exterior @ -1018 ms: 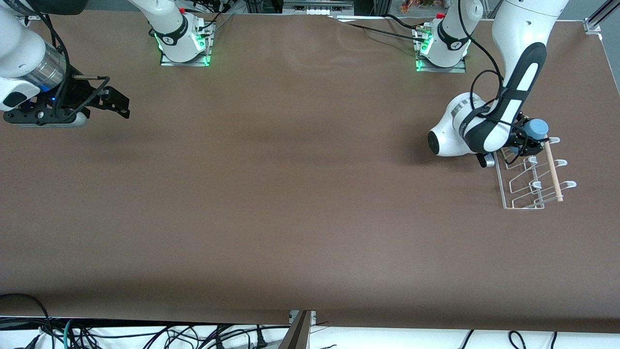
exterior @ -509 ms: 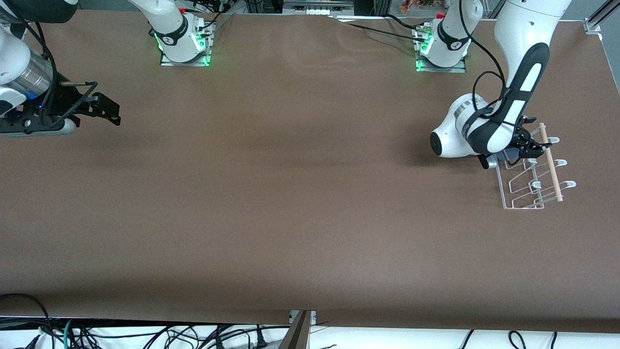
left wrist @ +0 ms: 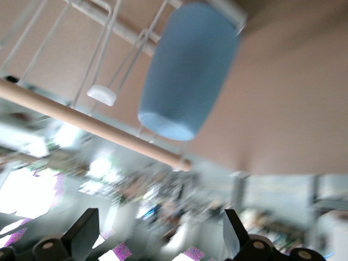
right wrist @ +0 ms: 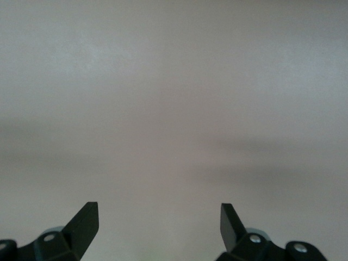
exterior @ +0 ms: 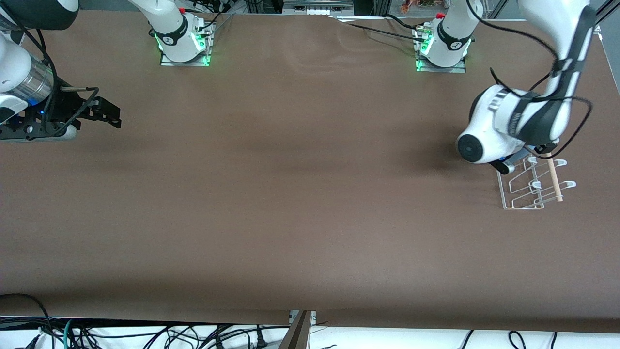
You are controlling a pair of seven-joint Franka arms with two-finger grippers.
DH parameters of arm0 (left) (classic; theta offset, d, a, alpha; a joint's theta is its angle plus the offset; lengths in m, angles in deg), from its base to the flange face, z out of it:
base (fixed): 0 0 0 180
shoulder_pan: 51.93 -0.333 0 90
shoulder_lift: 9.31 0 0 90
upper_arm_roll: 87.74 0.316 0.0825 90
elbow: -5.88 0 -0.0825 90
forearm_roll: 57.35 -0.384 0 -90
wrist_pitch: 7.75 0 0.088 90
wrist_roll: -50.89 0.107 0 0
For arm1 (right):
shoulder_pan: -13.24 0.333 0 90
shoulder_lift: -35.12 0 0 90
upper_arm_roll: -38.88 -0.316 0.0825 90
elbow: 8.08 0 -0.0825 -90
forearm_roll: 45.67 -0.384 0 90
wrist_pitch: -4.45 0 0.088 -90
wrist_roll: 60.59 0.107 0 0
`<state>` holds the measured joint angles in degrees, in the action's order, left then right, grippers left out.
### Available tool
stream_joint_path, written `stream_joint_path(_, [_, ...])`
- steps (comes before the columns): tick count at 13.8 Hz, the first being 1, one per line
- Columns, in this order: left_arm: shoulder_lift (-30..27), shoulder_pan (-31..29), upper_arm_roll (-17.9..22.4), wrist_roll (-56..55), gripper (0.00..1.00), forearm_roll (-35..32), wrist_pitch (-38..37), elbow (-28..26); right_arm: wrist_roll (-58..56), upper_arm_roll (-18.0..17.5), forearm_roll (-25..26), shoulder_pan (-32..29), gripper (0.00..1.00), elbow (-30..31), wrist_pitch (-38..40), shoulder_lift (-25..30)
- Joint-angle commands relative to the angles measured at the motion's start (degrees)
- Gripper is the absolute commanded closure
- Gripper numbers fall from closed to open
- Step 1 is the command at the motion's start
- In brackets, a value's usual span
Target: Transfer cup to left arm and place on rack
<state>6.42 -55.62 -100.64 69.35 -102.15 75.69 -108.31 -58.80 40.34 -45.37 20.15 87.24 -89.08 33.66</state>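
The light-blue cup [left wrist: 187,70] rests on the white wire rack [left wrist: 109,32] with its closed base toward the left wrist camera, beside the pale wooden dowel [left wrist: 81,117]. My left gripper [left wrist: 161,225] is open and empty, a short way off the cup and not touching it. In the front view the left arm's wrist [exterior: 503,131] hangs over the rack's [exterior: 528,196] end nearest the bases and hides the cup. My right gripper [exterior: 114,116] is open and empty over bare table at the right arm's end; it also shows in the right wrist view [right wrist: 159,217].
The dowel [exterior: 555,180] lies along the rack's side toward the left arm's end of the table. Two arm bases [exterior: 184,43] [exterior: 443,46] stand along the table's edge farthest from the front camera. Cables hang below the nearest edge.
The left gripper lowered the cup onto the rack, let it go and drew back; its wrist swung toward the table's end. The right gripper shifted slightly toward its end of the table.
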Motion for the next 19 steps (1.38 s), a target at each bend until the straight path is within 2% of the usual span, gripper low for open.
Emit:
stream_joint_path(1, [-1.13, -3.50, -0.20, -0.09, 0.00, 11.80, 0.40, 6.85, -0.91, -0.67, 0.40, -0.58, 0.01, -1.37, 1.34, -0.39])
stream_joint_path(3, [-1.75, -3.78, -0.11, -6.38, 0.00, 19.63, -0.03, 10.11, -1.00, -3.12, 0.57, -3.47, 0.01, -1.37, 1.34, -0.39])
stream_joint_path(5, [-2.19, -3.78, -0.28, -13.86, 0.00, 25.79, -0.04, 13.01, -1.35, -3.31, 0.75, -3.58, 0.01, -1.37, 1.42, -0.21])
stream_joint_path(8, [-2.19, -4.82, 0.06, -15.03, 0.00, 35.55, -0.04, 21.78, -1.88, -3.49, 0.66, -3.49, 0.01, -1.46, 1.34, -0.13])
stream_joint_path(12, [-3.33, -5.36, 0.06, -14.42, 0.00, 42.33, 0.40, 31.11, -1.88, -3.40, 0.66, -3.58, 0.01, -1.54, 1.16, -0.30])
stream_joint_path(13, [-3.33, -5.62, 0.15, -14.24, 0.00, 43.13, 0.84, 31.92, -1.88, -3.40, 0.66, -3.58, 0.01, -1.63, 1.25, -0.30])
stream_joint_path(15, [-6.39, -4.83, 2.07, -15.20, 0.00, 43.66, 4.68, 30.79, -1.88, -3.40, 0.66, -3.58, 0.01, -1.72, 1.25, -0.30])
stream_joint_path(17, [-12.01, 1.90, 9.69, -15.47, 0.00, 46.37, 11.09, 22.39, -1.70, -3.40, 0.66, -3.58, 0.01, -1.72, 1.25, -0.30])
stream_joint_path(19, [-14.84, 4.74, 11.49, -20.80, 0.00, 47.35, 16.46, 15.86, -1.70, -3.40, 0.57, -3.66, 0.01, -1.72, 1.25, -0.39])
